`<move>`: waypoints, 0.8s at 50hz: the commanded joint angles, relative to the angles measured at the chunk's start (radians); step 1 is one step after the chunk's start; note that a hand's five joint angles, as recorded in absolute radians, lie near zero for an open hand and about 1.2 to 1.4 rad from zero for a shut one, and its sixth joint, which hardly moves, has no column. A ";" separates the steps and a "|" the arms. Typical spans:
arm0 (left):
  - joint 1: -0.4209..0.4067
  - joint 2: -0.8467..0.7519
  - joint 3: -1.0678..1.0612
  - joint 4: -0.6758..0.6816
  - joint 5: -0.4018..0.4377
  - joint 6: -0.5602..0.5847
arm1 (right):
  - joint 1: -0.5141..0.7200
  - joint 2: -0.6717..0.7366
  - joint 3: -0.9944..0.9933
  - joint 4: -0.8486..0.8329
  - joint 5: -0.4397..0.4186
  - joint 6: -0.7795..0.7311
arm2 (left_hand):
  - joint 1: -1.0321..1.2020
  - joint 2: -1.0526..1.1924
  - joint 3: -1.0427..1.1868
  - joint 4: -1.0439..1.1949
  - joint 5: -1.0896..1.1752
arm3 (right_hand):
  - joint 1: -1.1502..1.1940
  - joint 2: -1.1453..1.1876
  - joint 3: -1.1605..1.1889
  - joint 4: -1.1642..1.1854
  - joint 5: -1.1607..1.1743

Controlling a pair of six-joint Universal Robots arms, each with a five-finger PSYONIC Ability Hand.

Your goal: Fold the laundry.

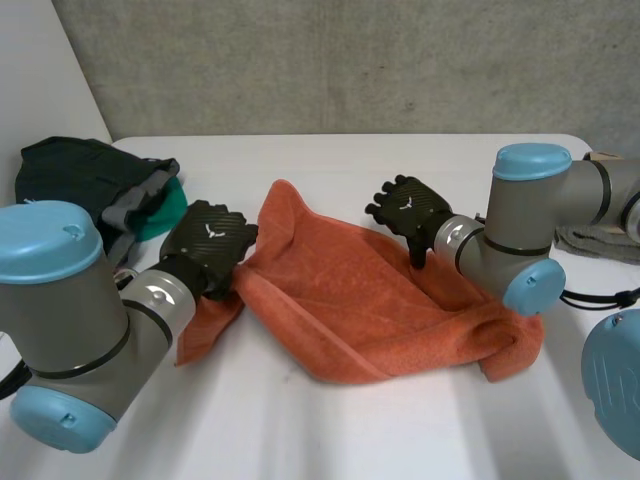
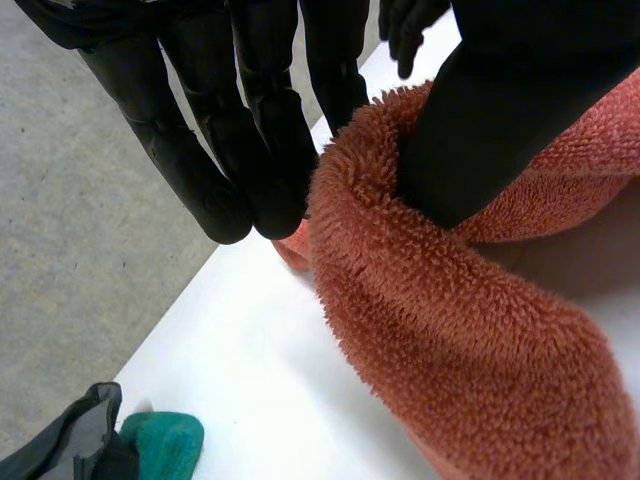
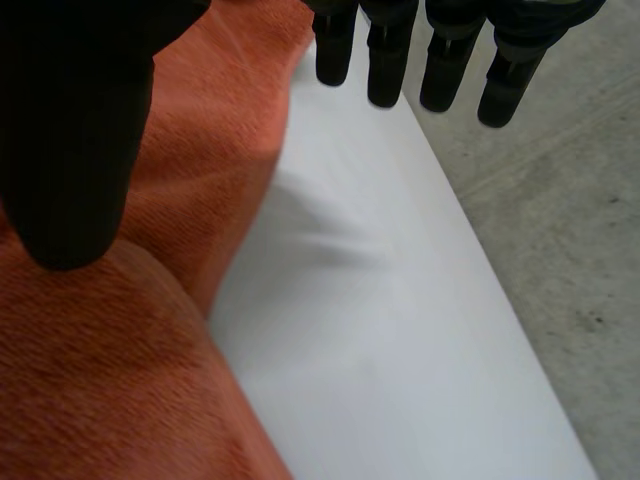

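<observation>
Orange towel lay rumpled on the bench, not yet folded. The left robot hand pinched its left edge between thumb and fingers. The right robot hand stood wide, thumb resting on the cloth. Grasping seemed the step in hand; next, the right needed its own grip.

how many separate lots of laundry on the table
3: the orange towel mid-table, a dark heap with green and grey pieces at the far left, and a grey cloth at the right edge behind the right arm. The heap may hide more.
</observation>
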State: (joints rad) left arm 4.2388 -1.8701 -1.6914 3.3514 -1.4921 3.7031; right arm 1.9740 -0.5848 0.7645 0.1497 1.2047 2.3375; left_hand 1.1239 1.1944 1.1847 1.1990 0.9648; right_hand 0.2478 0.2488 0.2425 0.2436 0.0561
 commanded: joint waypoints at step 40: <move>-0.020 -0.038 0.243 -0.073 -0.013 -0.084 | -0.101 -0.668 0.734 0.389 0.092 0.177 | 0.272 0.202 0.212 0.197 0.257 | 0.472 0.471 0.478 0.477 0.490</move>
State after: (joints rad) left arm 4.2106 -1.8810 -1.4622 3.2772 -1.5049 3.6215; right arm 1.8841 -1.2038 1.3435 0.4255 1.3742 2.5283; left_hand 1.1239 1.1967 1.1874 1.1995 0.9648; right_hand 0.5547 0.5539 0.5551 0.5550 0.3826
